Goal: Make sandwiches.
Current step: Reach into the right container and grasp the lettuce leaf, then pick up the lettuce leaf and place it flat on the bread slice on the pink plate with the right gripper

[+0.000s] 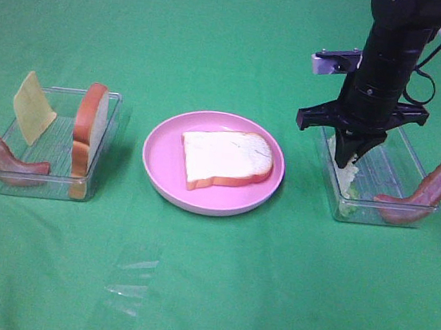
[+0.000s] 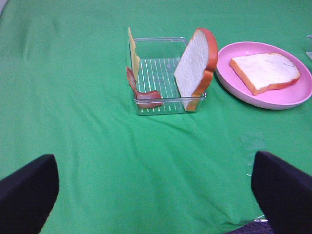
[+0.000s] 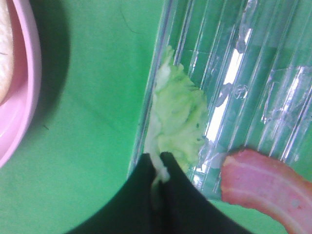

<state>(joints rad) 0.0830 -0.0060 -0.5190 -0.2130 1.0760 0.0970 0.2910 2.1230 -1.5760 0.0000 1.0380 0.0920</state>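
Note:
A bread slice (image 1: 227,159) lies flat on the pink plate (image 1: 162,178) in the middle. In the left clear tray (image 1: 114,112) another bread slice (image 1: 89,126) stands on edge, with a cheese square (image 1: 33,107) and a bacon strip (image 1: 0,156). The right tray (image 1: 413,168) holds a lettuce leaf (image 3: 178,117) and a bacon strip (image 1: 422,195). My right gripper (image 3: 160,165) reaches down into that tray, shut on the leaf's edge. My left gripper's black fingers (image 2: 27,187) stand wide open over bare cloth, short of the left tray (image 2: 168,100).
Green cloth covers the whole table. A small clear plastic scrap (image 1: 129,283) lies on the cloth in front of the plate. The right arm stands over the right tray's inner side.

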